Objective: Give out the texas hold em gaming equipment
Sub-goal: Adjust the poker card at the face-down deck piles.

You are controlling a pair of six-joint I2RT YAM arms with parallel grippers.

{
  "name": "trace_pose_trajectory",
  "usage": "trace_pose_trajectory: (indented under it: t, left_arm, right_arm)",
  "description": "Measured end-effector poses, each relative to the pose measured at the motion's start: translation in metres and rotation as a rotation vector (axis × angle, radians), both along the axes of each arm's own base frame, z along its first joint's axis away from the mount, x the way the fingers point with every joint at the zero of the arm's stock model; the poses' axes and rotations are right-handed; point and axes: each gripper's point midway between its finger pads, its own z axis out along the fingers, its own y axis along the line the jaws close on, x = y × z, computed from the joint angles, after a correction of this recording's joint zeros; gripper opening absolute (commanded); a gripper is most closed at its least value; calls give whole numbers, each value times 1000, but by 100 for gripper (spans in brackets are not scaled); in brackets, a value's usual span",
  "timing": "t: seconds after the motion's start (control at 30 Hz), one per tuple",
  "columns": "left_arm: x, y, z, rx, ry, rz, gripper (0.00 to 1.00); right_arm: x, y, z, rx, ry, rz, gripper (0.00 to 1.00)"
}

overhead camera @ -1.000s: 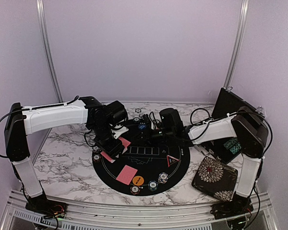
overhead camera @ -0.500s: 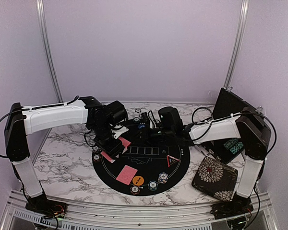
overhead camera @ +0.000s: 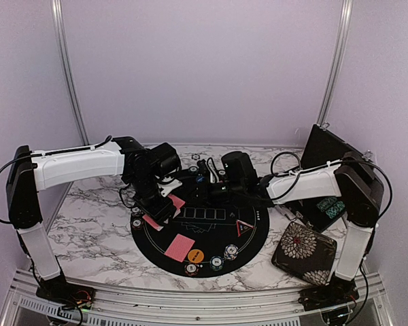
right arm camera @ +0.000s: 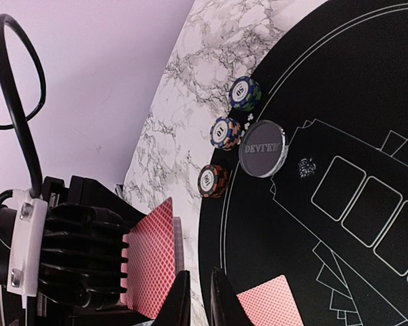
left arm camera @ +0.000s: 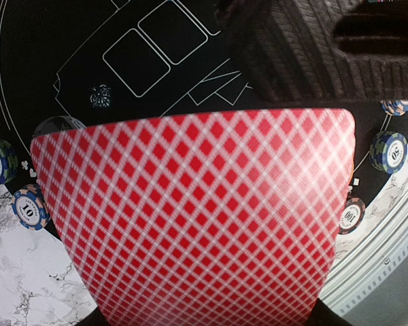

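Left wrist view: left gripper (overhead camera: 161,209) grasps cards (left arm camera: 197,217) over the mat (left arm camera: 47,41); right gripper (right arm camera: 199,300) is pinched nearly together, seemingly empty.

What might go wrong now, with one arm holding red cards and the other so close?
The right gripper, nearly closed, sits right beside the left gripper, which holds the red cards. A misjudged reach might knock the two together or jolt the cards loose. The chip stacks stand at the edge of the mat nearby and might topple if an arm sweeps low.
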Motion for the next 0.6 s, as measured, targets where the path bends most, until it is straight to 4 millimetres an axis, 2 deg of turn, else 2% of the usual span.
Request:
trace_pose_trajectory:
  t: [0.6]
  left_arm:
    - [0, 0, 0, -1, -1, 0, 46]
  right_arm:
    - [-7, 5, -2, -37, -28, 20, 11]
